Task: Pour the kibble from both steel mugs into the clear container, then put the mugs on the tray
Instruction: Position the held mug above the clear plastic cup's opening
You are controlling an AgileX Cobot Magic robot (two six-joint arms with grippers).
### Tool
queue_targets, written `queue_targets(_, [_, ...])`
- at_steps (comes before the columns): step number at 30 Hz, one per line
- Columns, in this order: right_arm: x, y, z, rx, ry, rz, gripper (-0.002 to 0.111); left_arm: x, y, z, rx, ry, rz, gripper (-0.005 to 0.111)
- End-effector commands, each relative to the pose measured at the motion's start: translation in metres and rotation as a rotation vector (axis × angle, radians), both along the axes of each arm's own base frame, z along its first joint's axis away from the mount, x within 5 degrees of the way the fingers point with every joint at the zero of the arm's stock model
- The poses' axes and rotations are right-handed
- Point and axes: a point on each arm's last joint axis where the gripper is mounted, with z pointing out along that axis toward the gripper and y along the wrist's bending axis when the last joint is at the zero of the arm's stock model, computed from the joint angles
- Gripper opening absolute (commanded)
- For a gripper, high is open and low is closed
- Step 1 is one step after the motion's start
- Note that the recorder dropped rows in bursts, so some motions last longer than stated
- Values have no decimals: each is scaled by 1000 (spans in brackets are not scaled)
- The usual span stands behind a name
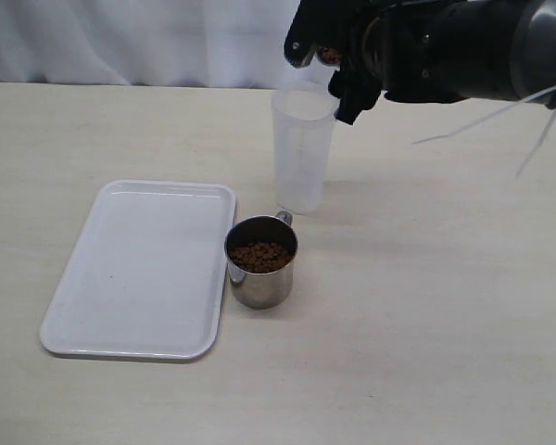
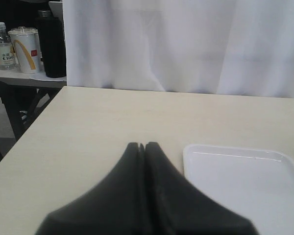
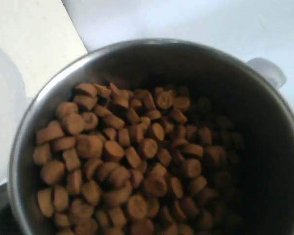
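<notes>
The right end effector (image 1: 338, 57) grips a shiny steel mug (image 3: 264, 147) full of round brown kibble (image 3: 122, 161) just above the tall clear plastic cup (image 1: 303, 158); a fast tip could send hard bits past its narrow mouth, or a bump could knock the light cup over. The left end effector (image 2: 143, 147) is pinched shut and empty. The other mug (image 1: 259, 283) sits beside the flat white tray (image 1: 139, 269) on the desk (image 1: 426, 306).

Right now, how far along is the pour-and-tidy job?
Nothing finished: the clear container looks empty and the tray holds no mug. In hand: the right gripper holds the raised mug, full of kibble, above the container, pour not yet started. Remaining: that pour, the second mug beside the tray, also full, then both mugs onto the tray. The left gripper is shut, holding nothing.
</notes>
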Motion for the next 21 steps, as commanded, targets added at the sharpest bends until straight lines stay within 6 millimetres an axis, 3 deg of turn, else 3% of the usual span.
queue_targets(1, [0, 0, 3, -31, -20, 29, 4, 0, 0, 0, -2, -11, 0, 0])
queue_targets(21, [0, 3, 4, -193, -45, 138, 4, 0, 0, 0, -4, -6, 0, 0])
